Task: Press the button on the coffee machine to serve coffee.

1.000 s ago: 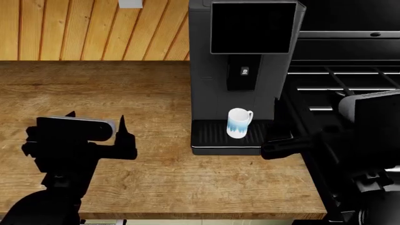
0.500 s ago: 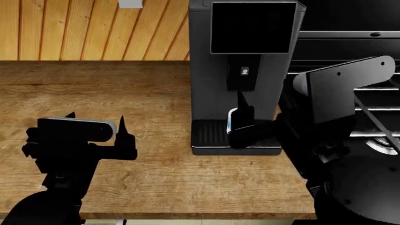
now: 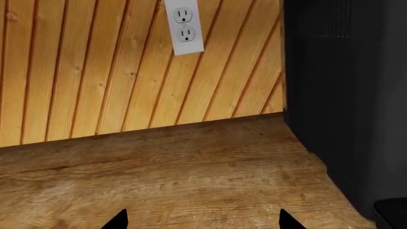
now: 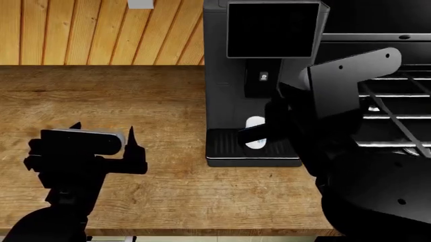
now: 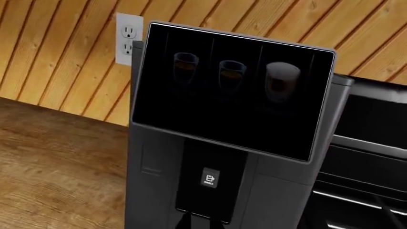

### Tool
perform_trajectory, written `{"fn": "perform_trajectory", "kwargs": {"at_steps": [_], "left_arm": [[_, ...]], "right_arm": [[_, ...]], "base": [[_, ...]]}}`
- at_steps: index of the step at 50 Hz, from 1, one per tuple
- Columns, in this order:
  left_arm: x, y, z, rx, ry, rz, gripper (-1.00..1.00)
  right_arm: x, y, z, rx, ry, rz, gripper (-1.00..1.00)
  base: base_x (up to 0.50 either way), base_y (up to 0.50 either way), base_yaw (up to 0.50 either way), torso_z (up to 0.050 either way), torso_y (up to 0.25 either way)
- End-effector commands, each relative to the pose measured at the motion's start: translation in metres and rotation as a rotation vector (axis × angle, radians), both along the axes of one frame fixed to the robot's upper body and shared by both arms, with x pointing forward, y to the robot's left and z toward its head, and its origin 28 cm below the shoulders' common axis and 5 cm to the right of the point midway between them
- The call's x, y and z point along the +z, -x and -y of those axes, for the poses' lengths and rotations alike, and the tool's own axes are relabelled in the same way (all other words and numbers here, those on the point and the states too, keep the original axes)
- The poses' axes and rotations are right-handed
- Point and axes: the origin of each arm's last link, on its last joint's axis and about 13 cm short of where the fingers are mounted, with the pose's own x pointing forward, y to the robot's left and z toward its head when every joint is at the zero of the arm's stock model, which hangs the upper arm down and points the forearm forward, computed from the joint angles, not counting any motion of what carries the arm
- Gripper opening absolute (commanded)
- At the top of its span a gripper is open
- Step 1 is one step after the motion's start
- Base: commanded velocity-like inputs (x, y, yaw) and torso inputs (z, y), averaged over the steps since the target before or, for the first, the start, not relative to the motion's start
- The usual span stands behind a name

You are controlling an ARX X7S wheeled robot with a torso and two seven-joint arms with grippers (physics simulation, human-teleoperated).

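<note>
Button sat small and pale on the black spout block of the coffee machine, just below its glossy screen (three faint drinks glowed there). Right gripper hung before the drip tray, half hiding the white mug; couldn't tell its state. Left gripper hovered spread open over the wooden tabletop, well apart.

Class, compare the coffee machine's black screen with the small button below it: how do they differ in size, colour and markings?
Size: the screen spans most of the coffee machine front, while the button is tiny. Colour: the screen is glossy black; the button is pale grey. Markings: the screen shows three faint drink pictures; the button bears one small white cup mark. Both are squarish and sit on the machine's front.
</note>
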Motion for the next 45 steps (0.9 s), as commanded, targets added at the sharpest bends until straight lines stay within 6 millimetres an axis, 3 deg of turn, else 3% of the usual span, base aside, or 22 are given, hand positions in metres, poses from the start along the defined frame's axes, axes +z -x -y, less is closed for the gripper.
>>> {"fn": "perform_trajectory", "kwargs": {"at_steps": [1, 21, 39, 45], "left_arm": [[-0.001, 0.0, 0.0, -0.012, 0.013, 0.002, 1.0], [-0.001, 0.0, -0.002, -0.011, 0.014, 0.003, 1.0], [-0.002, 0.0, -0.003, -0.011, 0.014, -0.002, 1.0], [-0.002, 0.0, -0.003, -0.009, 0.014, -0.003, 1.0]], "right_arm": [[0.001, -0.012, -0.003, -0.013, 0.004, 0.024, -1.0], [0.008, -0.018, -0.005, -0.037, 0.018, 0.077, -1.0], [0.0, -0.024, -0.006, -0.036, 0.033, 0.06, -1.0], [0.001, -0.033, -0.005, -0.024, 0.031, 0.05, -1.0]], "base": [[0.0, 0.0, 0.0, 0.0, 0.0], [0.0, 0.0, 0.0, 0.0, 0.0], [0.0, 0.0, 0.0, 0.0, 0.0], [0.0, 0.0, 0.0, 0.0, 0.0]]}}
